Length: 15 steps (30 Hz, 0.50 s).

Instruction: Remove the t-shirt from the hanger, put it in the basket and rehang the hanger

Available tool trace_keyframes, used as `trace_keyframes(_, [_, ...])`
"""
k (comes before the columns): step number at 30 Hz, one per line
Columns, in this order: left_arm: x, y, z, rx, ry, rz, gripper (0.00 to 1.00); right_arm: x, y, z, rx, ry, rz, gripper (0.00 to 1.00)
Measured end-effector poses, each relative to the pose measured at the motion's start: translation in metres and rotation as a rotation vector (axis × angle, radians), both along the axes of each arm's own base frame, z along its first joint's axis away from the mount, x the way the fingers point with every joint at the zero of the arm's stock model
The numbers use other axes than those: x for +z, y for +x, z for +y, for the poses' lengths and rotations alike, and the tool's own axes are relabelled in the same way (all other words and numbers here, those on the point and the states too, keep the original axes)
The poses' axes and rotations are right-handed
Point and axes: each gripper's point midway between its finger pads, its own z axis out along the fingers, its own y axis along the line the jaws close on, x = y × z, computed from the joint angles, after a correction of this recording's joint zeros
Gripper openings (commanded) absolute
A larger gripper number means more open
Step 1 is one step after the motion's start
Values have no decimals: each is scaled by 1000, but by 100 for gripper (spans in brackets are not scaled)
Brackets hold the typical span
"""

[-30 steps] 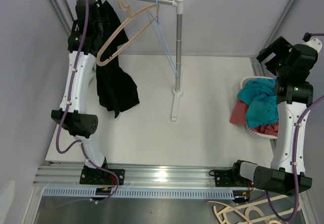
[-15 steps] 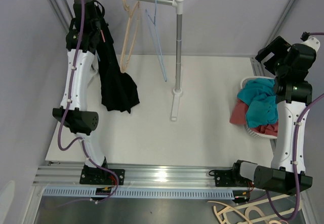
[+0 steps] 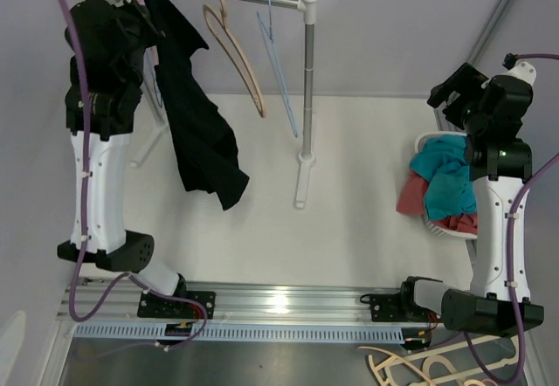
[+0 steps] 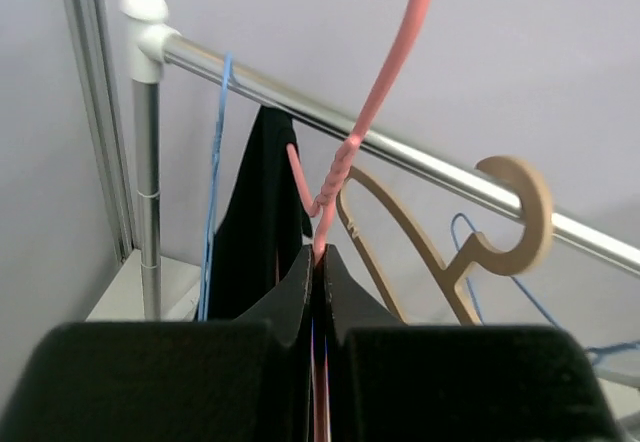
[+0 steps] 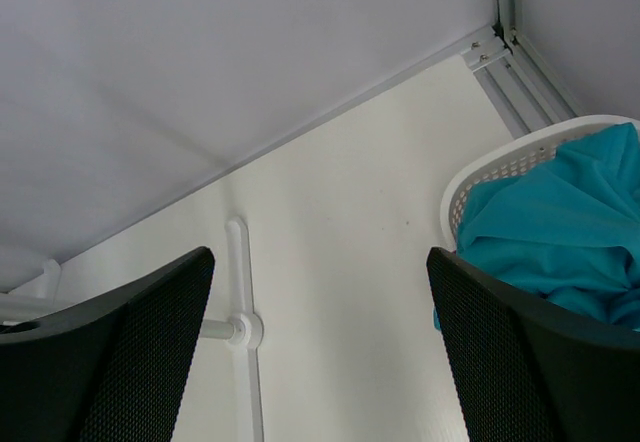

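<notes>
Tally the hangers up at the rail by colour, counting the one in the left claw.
blue hangers: 2
tan hanger: 1
pink hanger, pinched in the left claw: 1
Total: 4

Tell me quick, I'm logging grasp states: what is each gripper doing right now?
Left gripper: shut on the pink hanger.
Right gripper: open, holding nothing.
</notes>
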Motion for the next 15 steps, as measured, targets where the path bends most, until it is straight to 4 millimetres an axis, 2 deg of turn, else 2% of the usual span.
trace_keyframes(3, [14,-22,3,15,-24,-33,1,-2,-2,11,32,-6,10,91])
trace_keyframes(5, [4,-29,0,17,-39,-9,1,-2,-3,24,71,-16,15,91])
trace_keyframes(7, [-21,-32,-10,18,-41,41,1,-1,-5,47,129,-39,12,91])
trace_keyframes(10, [-91,-42,-34,-12,-5,196,1,2,-17,104,272,-95,1,93])
trace_keyframes(12, [-131,-50,-45,-34,13,286,1,3,-31,141,377,-132,-17,93])
trace_keyframes(13, [-146,-56,-49,-41,21,322,1,3,-40,154,425,-142,-29,93])
trace_keyframes(15, [-167,-68,-52,-41,28,369,1,3,-56,169,486,-155,-55,93])
